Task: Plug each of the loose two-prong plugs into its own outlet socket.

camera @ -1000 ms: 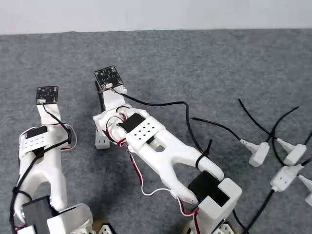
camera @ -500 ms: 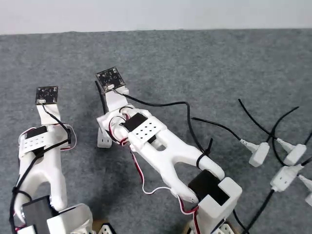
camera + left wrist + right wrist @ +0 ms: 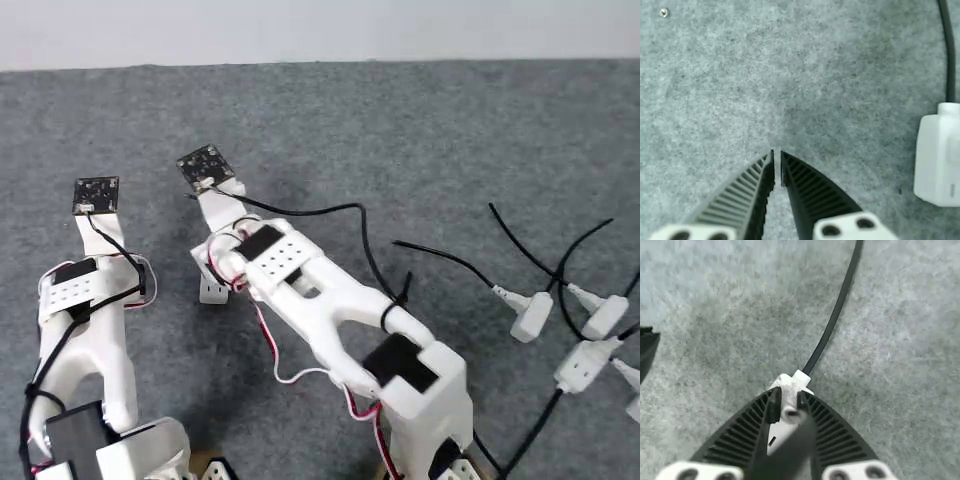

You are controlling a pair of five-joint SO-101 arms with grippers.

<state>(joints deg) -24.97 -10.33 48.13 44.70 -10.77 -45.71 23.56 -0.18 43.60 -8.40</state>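
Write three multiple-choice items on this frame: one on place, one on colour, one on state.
1. In the high view, the white connectors lie:
A) on the right side of the mat
B) left of the left arm
C) by the far wall

2. The cable of the held plug is:
A) red
B) black
C) white

3. The right gripper is:
A) open, empty
B) shut, empty
C) shut on a plug

Key:
1 A, they cluster near the mat's right edge.
2 B, a black cable leaves the white plug.
3 C, the right wrist view shows its fingers clamped on the plug.
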